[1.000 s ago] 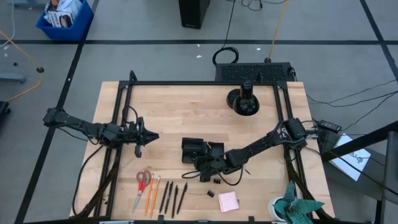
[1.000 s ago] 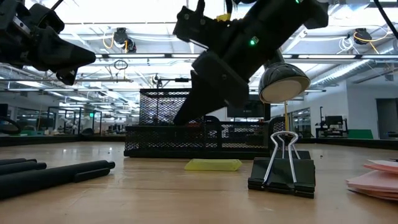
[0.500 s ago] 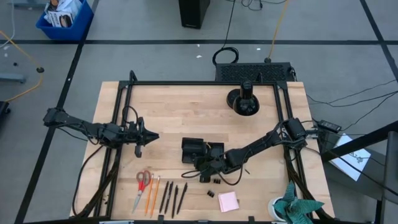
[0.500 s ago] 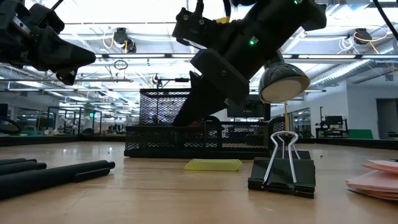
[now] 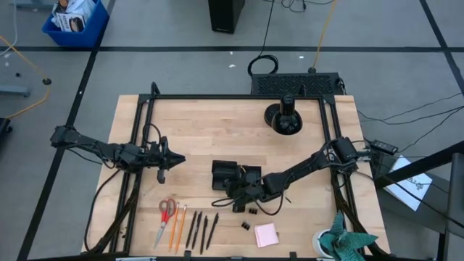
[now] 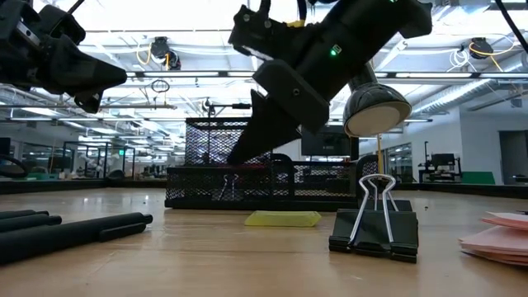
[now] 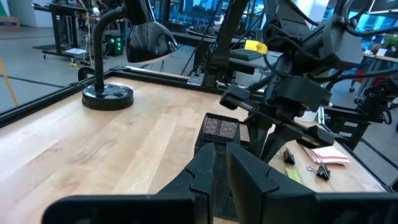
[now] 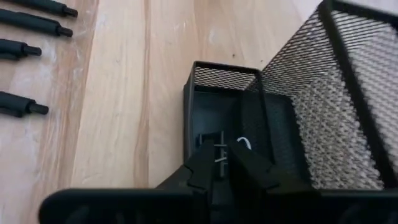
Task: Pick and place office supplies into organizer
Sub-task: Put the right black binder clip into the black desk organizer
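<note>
Clip [image 6: 229, 186] now lies in organizer [image 6: 256, 186], dropped from right gripper [image 8: 222, 163], fingers seemingly slightly apart; left gripper [image 5: 174, 159] hovers, nearly closed.

Black mesh organizer [image 5: 226, 175], red-handled scissors [image 5: 166, 213], orange pencils [image 5: 178, 226], pink sticky-note pad [image 5: 266, 234], yellow piece [image 6: 283, 219].

The pale wooden desk [image 5: 217, 130] carries a black mesh organizer [image 5: 230, 176] directly under the right gripper [image 5: 233, 190]. Just beside that gripper lie small dark clips [image 5: 251, 210], a tiny yellow piece [image 6: 283, 219] and a pink sticky-note pad [image 5: 266, 234]. Nearer the left gripper [image 5: 176, 159] lie red-handled scissors [image 5: 166, 214], orange pencils [image 5: 178, 227] and dark pens [image 5: 202, 230]. A round black stand [image 5: 283, 119] sits well apart.
</note>
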### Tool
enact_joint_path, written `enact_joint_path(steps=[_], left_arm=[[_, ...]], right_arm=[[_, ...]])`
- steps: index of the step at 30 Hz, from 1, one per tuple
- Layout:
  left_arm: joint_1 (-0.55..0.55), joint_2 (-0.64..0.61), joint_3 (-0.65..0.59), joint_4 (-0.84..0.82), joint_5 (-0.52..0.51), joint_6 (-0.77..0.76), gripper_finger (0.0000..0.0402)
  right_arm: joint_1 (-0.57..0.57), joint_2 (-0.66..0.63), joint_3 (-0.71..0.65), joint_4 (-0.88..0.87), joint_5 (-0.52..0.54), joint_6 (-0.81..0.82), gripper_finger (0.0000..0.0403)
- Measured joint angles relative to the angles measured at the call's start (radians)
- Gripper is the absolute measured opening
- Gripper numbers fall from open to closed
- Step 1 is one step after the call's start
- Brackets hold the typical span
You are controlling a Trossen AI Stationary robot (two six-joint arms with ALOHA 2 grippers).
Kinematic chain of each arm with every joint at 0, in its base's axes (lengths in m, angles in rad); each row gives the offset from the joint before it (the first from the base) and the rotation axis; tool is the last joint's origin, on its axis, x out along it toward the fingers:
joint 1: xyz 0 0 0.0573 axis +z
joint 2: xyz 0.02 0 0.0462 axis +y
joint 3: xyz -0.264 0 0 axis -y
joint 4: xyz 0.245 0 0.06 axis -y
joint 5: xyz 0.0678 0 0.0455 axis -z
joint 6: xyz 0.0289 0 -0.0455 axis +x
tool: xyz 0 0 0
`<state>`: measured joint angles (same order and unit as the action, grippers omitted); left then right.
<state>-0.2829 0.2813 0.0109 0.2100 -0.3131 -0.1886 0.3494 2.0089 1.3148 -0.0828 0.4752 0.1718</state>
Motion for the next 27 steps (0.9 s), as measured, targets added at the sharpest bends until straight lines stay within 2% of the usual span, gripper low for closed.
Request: enact_joint_path(steps=[8,10,16,18,22,27], left_arm=[[0.000,0.000,0.000,-0.006,0.002,0.000,0.0045],[0.000,0.000,0.000,-0.006,0.002,-0.001,0.0045],[0.000,0.000,0.000,-0.006,0.002,0.000,0.0045],[0.000,0.000,0.000,-0.005,0.002,0.000,0.0045],[0.000,0.000,0.000,-0.005,0.002,-0.007,0.0044],[0.000,0.000,0.000,-0.005,0.001,-0.016,0.0044]], right_arm=[[0.011,-0.094,0.000,-0.050,0.001,-0.010,0.0093],[0.021,-0.134,0.000,-0.096,-0.066,-0.017,0.0105],[0.069,-0.213,0.000,-0.220,-0.370,0.019,0.0121],[0.088,-0.218,0.000,-0.258,-0.423,0.042,0.0121],[0.122,-0.214,-0.003,-0.315,-0.415,0.092,0.0122],[0.144,-0.211,-0.075,-0.276,-0.395,0.163,0.0136]])
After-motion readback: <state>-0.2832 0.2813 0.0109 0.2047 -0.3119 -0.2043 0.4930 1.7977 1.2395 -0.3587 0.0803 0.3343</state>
